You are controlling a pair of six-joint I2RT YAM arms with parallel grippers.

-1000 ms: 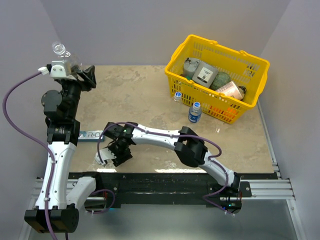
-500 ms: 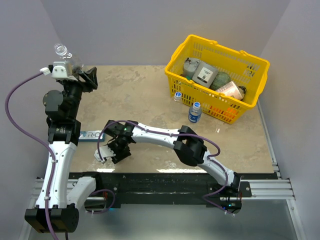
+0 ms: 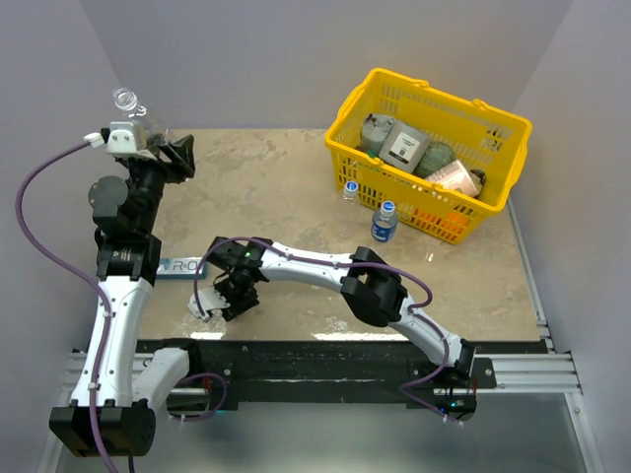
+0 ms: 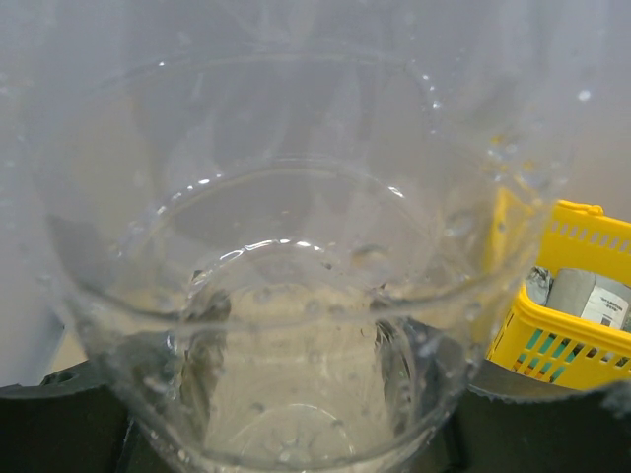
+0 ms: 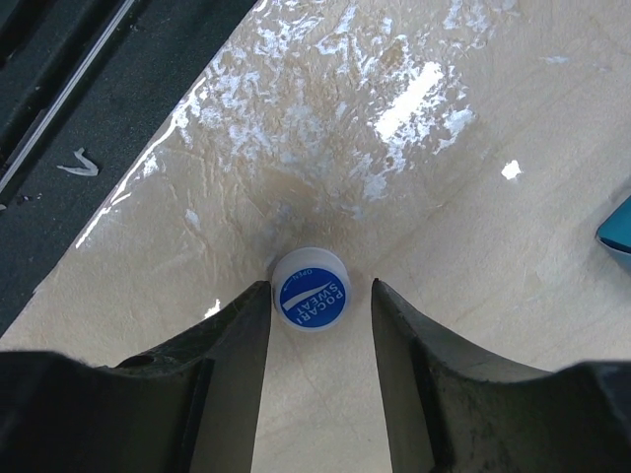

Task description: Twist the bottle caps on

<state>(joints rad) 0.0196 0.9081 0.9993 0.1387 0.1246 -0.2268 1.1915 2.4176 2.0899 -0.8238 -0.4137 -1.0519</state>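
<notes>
though tiny — round blue cap [image 5: 310, 302], clear wet bottle [image 4: 296, 296]

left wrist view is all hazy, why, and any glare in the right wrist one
Left wrist: the clear bottle fills the frame at close range, blurring and warping what lies behind; only the yellow basket reads cleanly. Right wrist: glare patches on the table, yet the blue cap is sharp.

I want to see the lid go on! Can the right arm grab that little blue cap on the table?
Probably yes. The right gripper is open, its fingers on either side of the blue cap, which lies flat on the table with nothing in between.
</notes>
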